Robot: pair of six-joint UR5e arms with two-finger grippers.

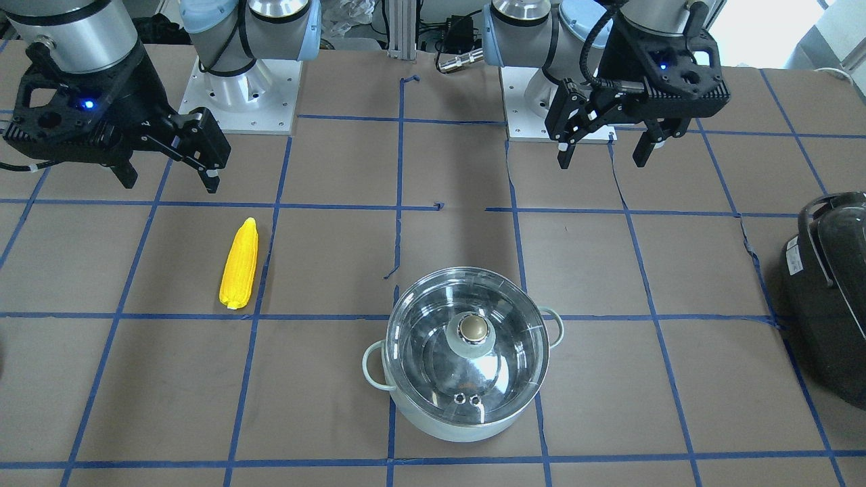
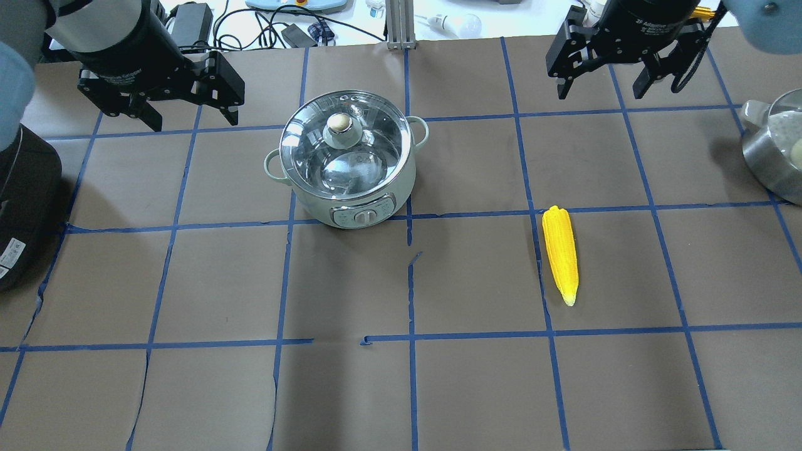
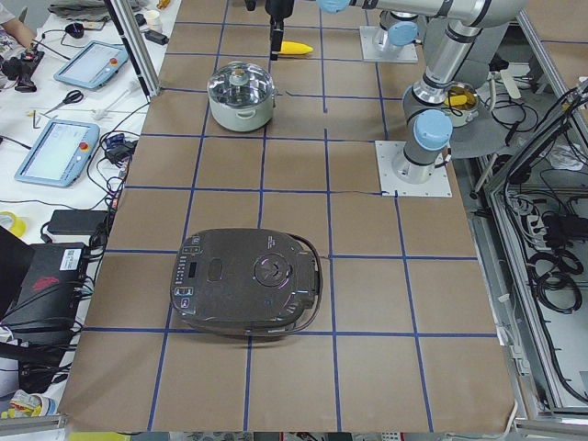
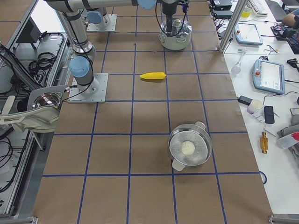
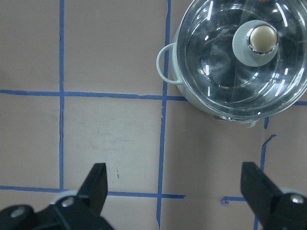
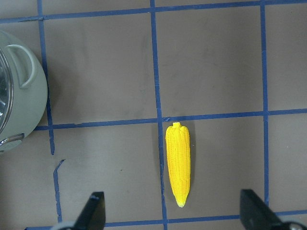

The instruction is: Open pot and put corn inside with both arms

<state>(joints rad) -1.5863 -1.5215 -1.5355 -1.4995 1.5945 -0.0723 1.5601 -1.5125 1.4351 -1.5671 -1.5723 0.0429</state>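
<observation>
The pale mint-green pot [image 2: 313, 202] stands on the table left of centre, with its clear glass lid [image 2: 369, 156] on and the metallic knob [image 2: 340, 123] upright. It also shows in the front view [image 1: 467, 426] and in the left wrist view [image 5: 192, 98]. The yellow corn [image 2: 560, 250] lies flat on the table right of centre, and shows in the right wrist view [image 6: 178, 163] and the front view [image 1: 240, 264]. My left gripper [image 2: 193, 119] is open and empty, above the table left of the pot. My right gripper [image 2: 600, 93] is open and empty, above the table beyond the corn.
A black appliance [image 2: 19, 207] with a handle sits at the table's left end. A steel pot without a lid [image 2: 774, 150] sits at the right end. Blue tape lines grid the brown table cover. Cables and devices lie past the far edge.
</observation>
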